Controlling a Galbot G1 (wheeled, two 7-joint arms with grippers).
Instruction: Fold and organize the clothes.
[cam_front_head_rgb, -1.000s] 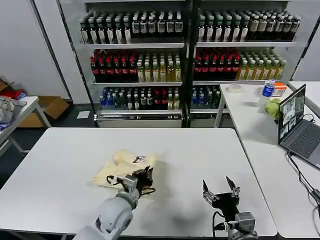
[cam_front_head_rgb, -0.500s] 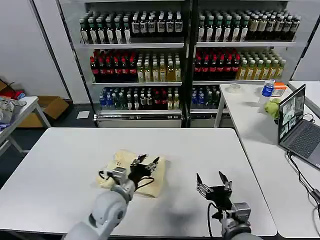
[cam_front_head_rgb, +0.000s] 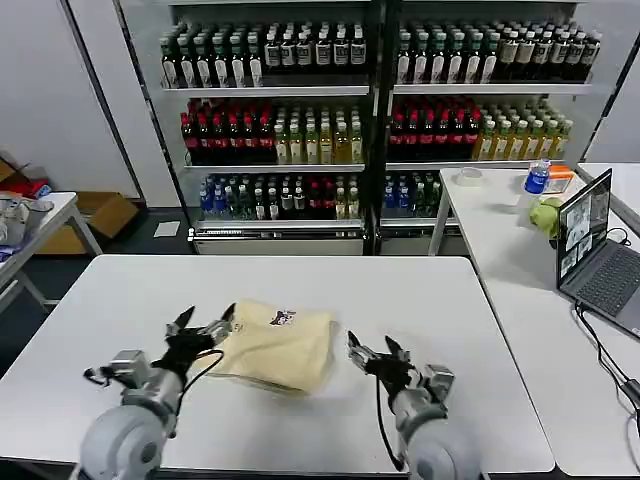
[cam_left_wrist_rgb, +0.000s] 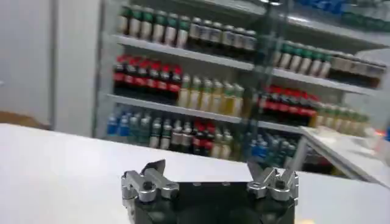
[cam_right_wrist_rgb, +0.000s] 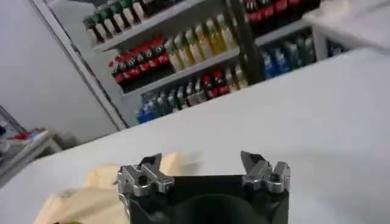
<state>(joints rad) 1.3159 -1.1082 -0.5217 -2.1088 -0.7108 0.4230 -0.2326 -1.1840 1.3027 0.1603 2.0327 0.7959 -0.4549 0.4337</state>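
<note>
At the lower left of the head view we see our left gripper (cam_front_head_rgb: 203, 326) raised well above the white table (cam_front_head_rgb: 400, 290), its fingers spread wide and holding nothing, the tips just beside the left edge of the T-shirt (cam_front_head_rgb: 275, 345). The wrist camera on that arm shows the same claw (cam_left_wrist_rgb: 210, 181) with both fingers well apart and only bare tabletop and shelves of bottles (cam_left_wrist_rgb: 201, 91) beyond it. Just left of centre in the lower half of the head view lies the cream T-shirt, folded into a compact, slightly rumpled bundle with its small neck label (cam_front_head_rgb: 281, 319) facing up near the far edge. Right of it, at lower centre, our right gripper (cam_front_head_rgb: 368, 352) is also open wide and empty, close to the shirt's right edge; whether it touches the cloth we cannot quite tell from here. Its wrist view shows the parted fingers (cam_right_wrist_rgb: 204, 173) with the cream cloth (cam_right_wrist_rgb: 85, 198) at the frame's lower left. At the far right a laptop (cam_front_head_rgb: 600, 255) sits on a second table.
</note>
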